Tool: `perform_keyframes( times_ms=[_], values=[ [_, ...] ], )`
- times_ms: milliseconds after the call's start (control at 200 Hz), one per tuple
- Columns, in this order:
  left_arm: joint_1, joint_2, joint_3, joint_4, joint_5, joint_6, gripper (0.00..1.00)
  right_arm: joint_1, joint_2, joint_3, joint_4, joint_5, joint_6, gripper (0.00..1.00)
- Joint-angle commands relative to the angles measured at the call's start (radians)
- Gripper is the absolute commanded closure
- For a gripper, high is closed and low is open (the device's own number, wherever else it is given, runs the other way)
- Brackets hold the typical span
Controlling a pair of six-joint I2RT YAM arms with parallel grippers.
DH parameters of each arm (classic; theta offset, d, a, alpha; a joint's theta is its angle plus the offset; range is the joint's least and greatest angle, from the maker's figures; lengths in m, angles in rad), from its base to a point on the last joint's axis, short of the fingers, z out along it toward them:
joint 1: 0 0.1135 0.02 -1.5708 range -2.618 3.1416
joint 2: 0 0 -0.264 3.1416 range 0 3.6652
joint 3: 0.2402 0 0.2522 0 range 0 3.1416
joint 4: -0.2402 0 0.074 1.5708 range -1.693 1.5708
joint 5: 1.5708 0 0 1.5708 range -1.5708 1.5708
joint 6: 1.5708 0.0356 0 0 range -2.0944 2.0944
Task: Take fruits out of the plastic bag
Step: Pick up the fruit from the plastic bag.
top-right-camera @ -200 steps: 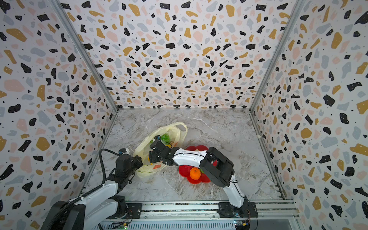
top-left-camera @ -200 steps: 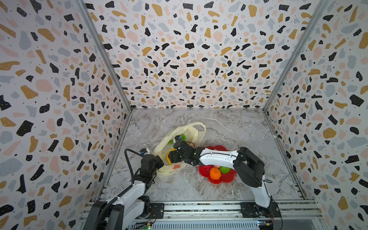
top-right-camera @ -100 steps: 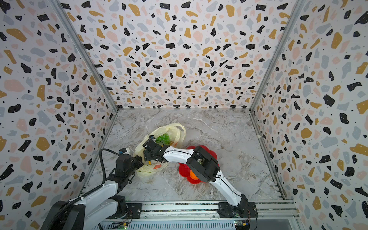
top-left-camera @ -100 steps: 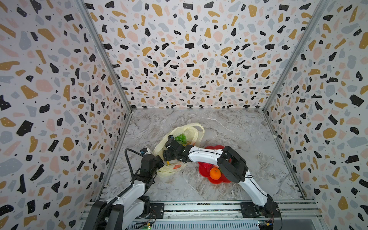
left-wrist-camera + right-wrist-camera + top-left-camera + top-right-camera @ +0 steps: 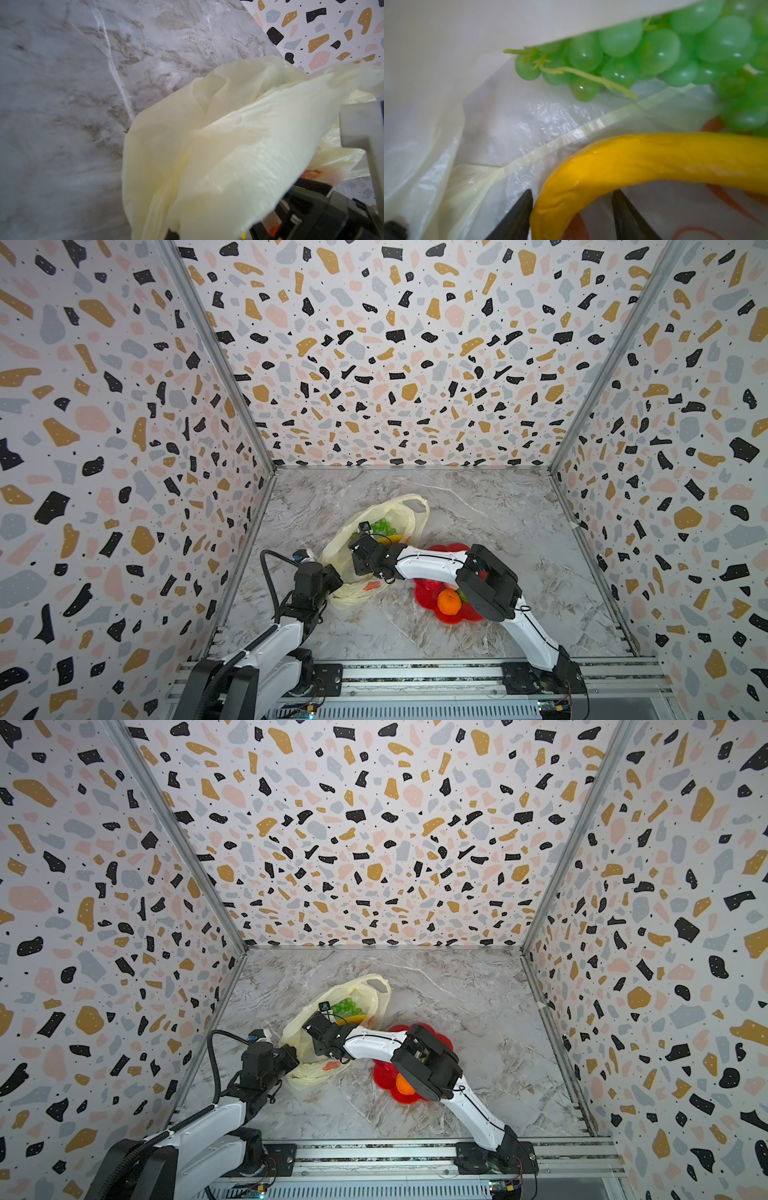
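Note:
The pale yellow plastic bag (image 5: 401, 510) lies crumpled left of centre, its mouth open in both top views. My left gripper (image 5: 336, 576) is shut on the bag's near edge, and bag film (image 5: 228, 145) hides its jaws. My right gripper (image 5: 573, 192) is inside the bag, open, straddling one end of the yellow banana (image 5: 633, 162). One finger touches the banana; a gap separates the other finger from it. A green grape bunch (image 5: 654, 52) lies just beyond, partly under a fold. Grapes (image 5: 347, 1006) and banana (image 5: 355, 1018) show through the bag's mouth.
A red flower-shaped plate (image 5: 424, 597) sits right of the bag, partly under my right arm's elbow. It holds an orange (image 5: 449, 601) and other small pieces. Terrazzo walls close in the marble floor (image 5: 519, 531) on three sides.
My right gripper has pushed further left into the bag, and its elbow has swung over the plate. The jaws have narrowed around the banana. The left arm has not moved.

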Motion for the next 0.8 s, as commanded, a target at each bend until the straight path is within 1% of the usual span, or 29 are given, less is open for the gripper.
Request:
perform_keyframes(
  times_ms=[0, 130, 245, 380, 466, 656, 701, 796],
  values=[
    [-0.003, -0.003, 0.021, 0.018, -0.008, 0.012, 1.00, 0.006, -0.045, -0.013, -0.006, 0.039, -0.003, 0.35],
    [-0.002, -0.005, 0.021, 0.015, -0.010, 0.015, 1.00, 0.006, 0.042, 0.095, -0.086, 0.054, -0.010, 0.36],
    [-0.003, -0.008, 0.022, 0.013, -0.008, 0.017, 1.00, 0.005, 0.075, 0.122, -0.099, 0.065, -0.012, 0.37],
    [-0.003, -0.008, 0.022, 0.015, -0.006, 0.017, 1.00, 0.003, 0.083, 0.139, -0.108, 0.073, -0.019, 0.46],
    [-0.003, -0.007, 0.022, 0.013, -0.007, 0.018, 1.00, 0.003, 0.064, 0.133, -0.107, 0.076, -0.021, 0.54],
    [-0.002, -0.006, 0.026, 0.010, -0.013, 0.023, 1.00, 0.034, -0.070, 0.032, 0.003, 0.064, -0.060, 0.71],
    [-0.002, -0.006, 0.027, 0.009, -0.015, 0.026, 1.00, 0.038, -0.104, 0.000, 0.040, 0.049, -0.065, 0.73],
    [-0.003, -0.003, 0.026, 0.022, -0.003, 0.031, 1.00, 0.040, -0.154, -0.039, 0.088, 0.020, -0.064, 0.74]
  ],
)
